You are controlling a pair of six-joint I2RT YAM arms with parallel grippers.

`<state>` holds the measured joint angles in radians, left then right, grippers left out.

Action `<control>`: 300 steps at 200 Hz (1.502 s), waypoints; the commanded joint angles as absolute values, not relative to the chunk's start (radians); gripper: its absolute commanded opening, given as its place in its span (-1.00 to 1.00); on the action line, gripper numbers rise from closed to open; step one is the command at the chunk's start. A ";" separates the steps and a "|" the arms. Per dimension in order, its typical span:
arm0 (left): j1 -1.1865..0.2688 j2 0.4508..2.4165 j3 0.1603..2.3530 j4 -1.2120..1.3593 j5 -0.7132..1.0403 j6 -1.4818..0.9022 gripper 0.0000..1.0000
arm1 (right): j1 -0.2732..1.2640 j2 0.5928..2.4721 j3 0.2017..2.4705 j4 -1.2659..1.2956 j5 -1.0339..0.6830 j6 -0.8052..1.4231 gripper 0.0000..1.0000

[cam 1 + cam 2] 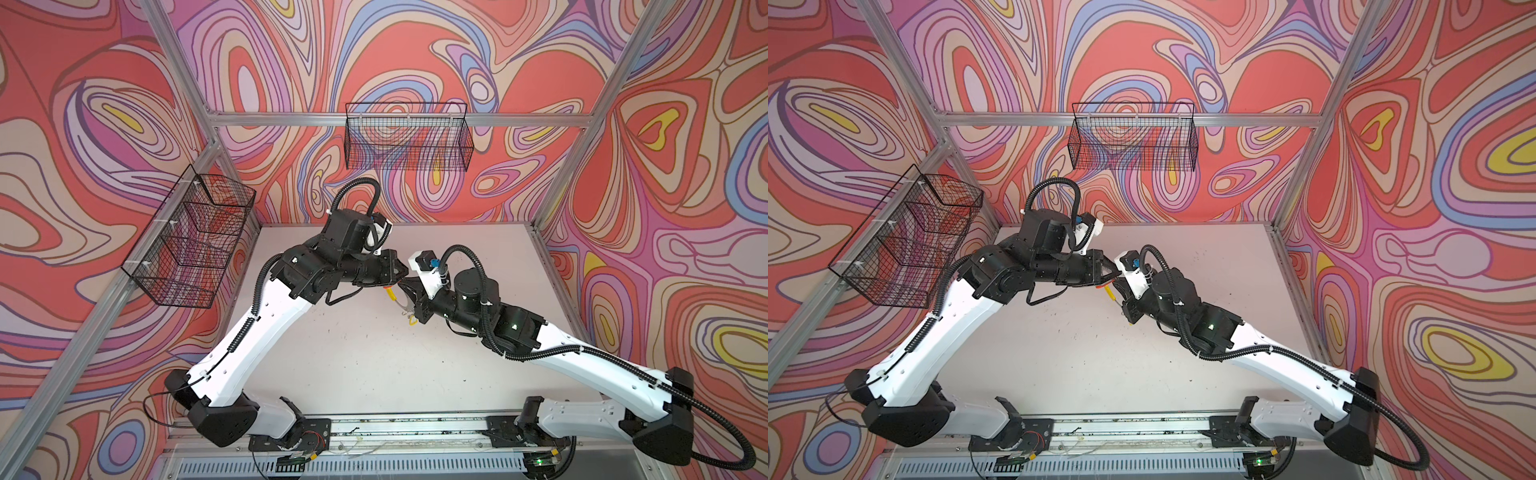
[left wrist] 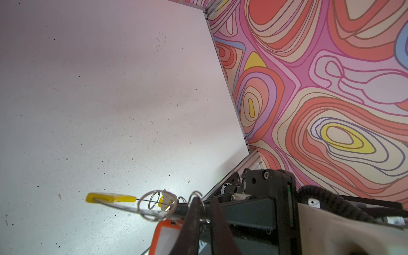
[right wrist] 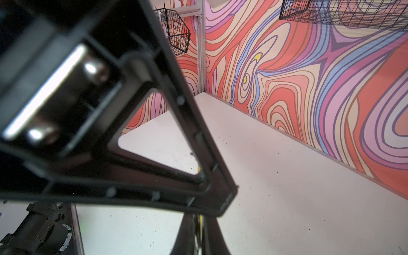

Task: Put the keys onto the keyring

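left pincer [image 2: 204, 199] closed at a small wire split ring [image 2: 196, 192], hold unclear | red oval plastic tag [image 2: 164, 234] just beside | large flat grey keyring with yellow arc [image 2: 119, 198] edge-on, long axis running ahead | right pincer [image 3: 199, 217] clamped on it, nearer

In a top view the keyring [image 1: 391, 296] is mostly hidden between the left gripper [image 1: 402, 274] and the right gripper [image 1: 404, 287], the red tag [image 2: 166, 237] is cut off by the bottom edge of the left wrist view, and the left gripper is blurred in the right wrist view.
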<state>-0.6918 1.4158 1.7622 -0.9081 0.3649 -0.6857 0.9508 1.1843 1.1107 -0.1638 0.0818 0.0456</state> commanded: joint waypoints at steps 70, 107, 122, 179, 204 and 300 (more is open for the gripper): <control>-0.693 1.461 1.938 -1.120 0.235 -0.632 -1.00 | 0.958 1.034 1.063 -0.144 0.052 0.099 0.15; -0.766 1.480 2.017 -1.198 0.081 -0.629 -1.00 | 0.958 1.027 1.131 -0.212 0.026 0.128 0.27; -0.809 1.519 2.094 -1.255 0.029 -0.631 -1.00 | 0.959 1.049 1.147 -0.207 0.007 0.128 0.29; -0.862 1.686 2.378 -1.512 0.000 -0.662 -1.00 | 0.959 1.116 1.141 -0.188 -0.037 0.085 0.32; -0.864 1.688 2.374 -1.543 0.000 -0.685 -1.00 | 0.958 1.091 1.109 -0.148 -0.023 0.074 0.30; -0.871 1.692 2.385 -1.605 0.070 -0.722 -1.00 | 0.958 1.108 1.007 -0.031 -0.054 0.110 0.14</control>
